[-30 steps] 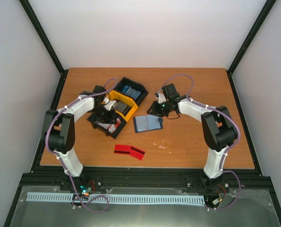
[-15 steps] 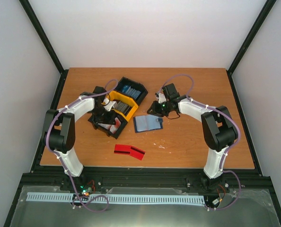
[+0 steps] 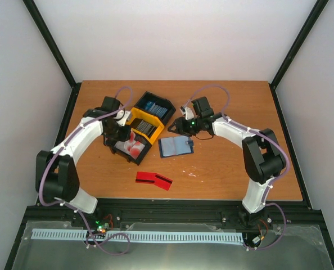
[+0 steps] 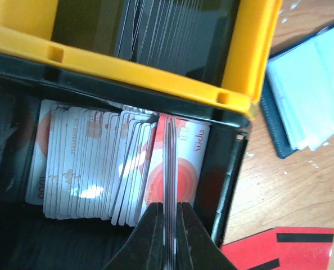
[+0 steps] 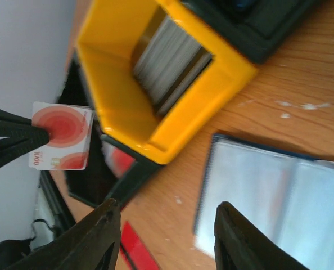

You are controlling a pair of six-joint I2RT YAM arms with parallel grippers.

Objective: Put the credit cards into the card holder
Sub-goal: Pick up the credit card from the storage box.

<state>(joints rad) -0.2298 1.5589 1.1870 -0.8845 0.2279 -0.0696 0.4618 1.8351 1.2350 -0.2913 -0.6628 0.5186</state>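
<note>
Top external view: the card holder lay open on the surface between the two arms, and no card could be made out in its pockets. Two red cards lay overlapped nearer the arm bases, well apart from the holder. The left pincer stood over the black bin, just beside the yellow bin, with a few white-and-red cards at its tips. The right pincer hovered near the holder's far edge.

Left wrist view: the left pincer's fingers were closed on those few cards, seen edge-on above the stack of cards standing in the black bin. A corner of the holder showed at the right.

Right wrist view: the right pincer's fingers stood apart with nothing between them, the holder's clear pockets just below. At the left, the gripped cards hung above the black bin.

Judged from this, the task looked barely begun. A few cards were in grip but not yet at the holder. The red cards and the stack remained.
</note>
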